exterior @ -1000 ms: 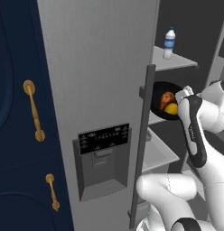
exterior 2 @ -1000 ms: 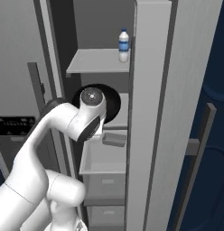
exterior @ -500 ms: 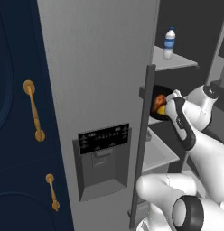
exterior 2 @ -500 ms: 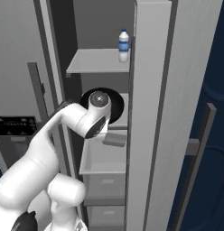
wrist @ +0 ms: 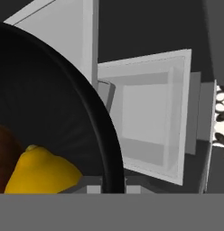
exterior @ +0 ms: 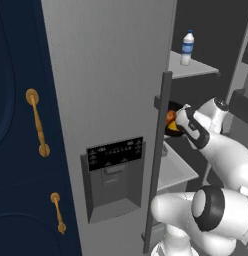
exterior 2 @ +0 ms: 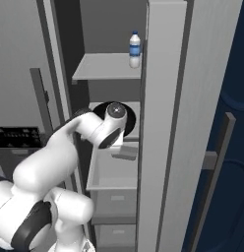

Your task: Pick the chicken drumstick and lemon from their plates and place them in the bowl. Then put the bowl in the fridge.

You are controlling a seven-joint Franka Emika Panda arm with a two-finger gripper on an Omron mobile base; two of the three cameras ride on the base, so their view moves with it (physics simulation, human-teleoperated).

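Black bowl (wrist: 64, 113), carrying lemon (wrist: 41, 173) and drumstick (wrist: 3, 155), sits inside the fridge (exterior: 111, 75) with your tool (wrist: 114, 182) pinching its rim; withdrawing before release could drag it off the shelf (exterior 2: 114, 170).

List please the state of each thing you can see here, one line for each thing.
Tall grey metal fridge: door open, inner shelves showing.
Round shallow black bowl: gripped at its rim, inside the fridge, holding food.
Small yellow lemon: lying in the bowl.
Reddish-brown chicken drumstick: in the bowl, beside the lemon.
Gripper: jaws shut on the bowl's rim.
Small plastic water bottle: upright on the upper shelf, capped.
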